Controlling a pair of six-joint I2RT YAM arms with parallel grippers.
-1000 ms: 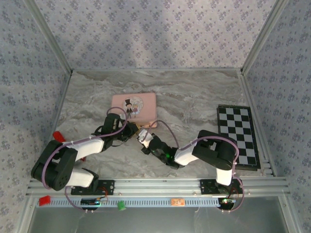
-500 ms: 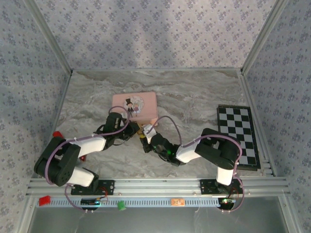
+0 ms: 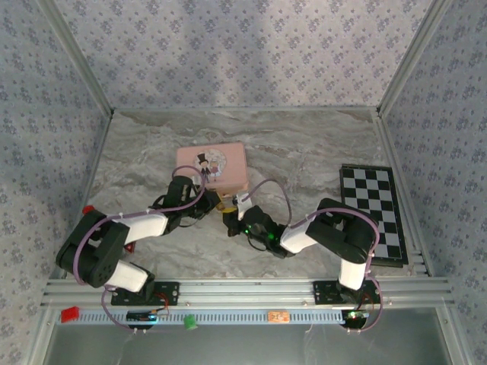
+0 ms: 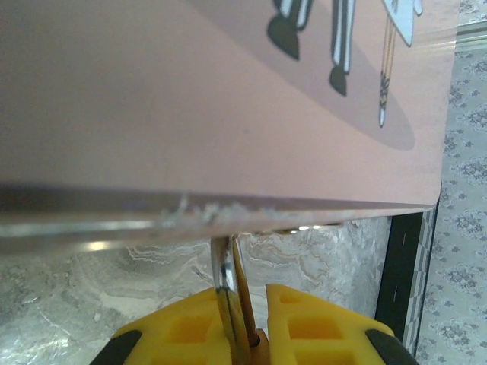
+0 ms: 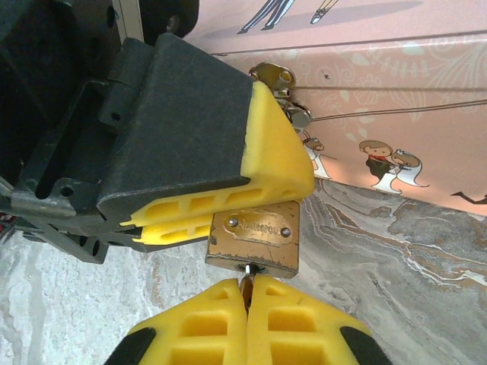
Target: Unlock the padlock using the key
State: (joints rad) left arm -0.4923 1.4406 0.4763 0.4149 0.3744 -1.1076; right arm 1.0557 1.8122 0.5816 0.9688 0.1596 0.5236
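The small brass padlock [image 5: 255, 239] hangs from the hasp [image 5: 283, 95] on the front of the pink illustrated tin [image 5: 380, 114]. My left gripper [image 4: 251, 293] is shut on the padlock, with the silver shackle [image 4: 226, 289] rising between its yellow fingers [image 5: 266, 163] to the tin's edge [image 4: 190, 91]. My right gripper [image 5: 247, 283] is shut on the key [image 5: 245, 275], whose tip sits in the keyhole on the padlock's underside. Seen from above, the left gripper [image 3: 205, 205] and the right gripper [image 3: 238, 214] meet at the padlock [image 3: 224, 204], just in front of the tin [image 3: 211, 163].
A black-and-white chessboard [image 3: 373, 213] lies flat at the right side of the marble table [image 3: 304, 152]. A small red object [image 3: 87, 209] sits near the left wall. Patterned walls enclose the table on three sides.
My right gripper has shifted slightly right and farther from the bases, closing in on the padlock. The left arm and the tin have nudged slightly away as well.
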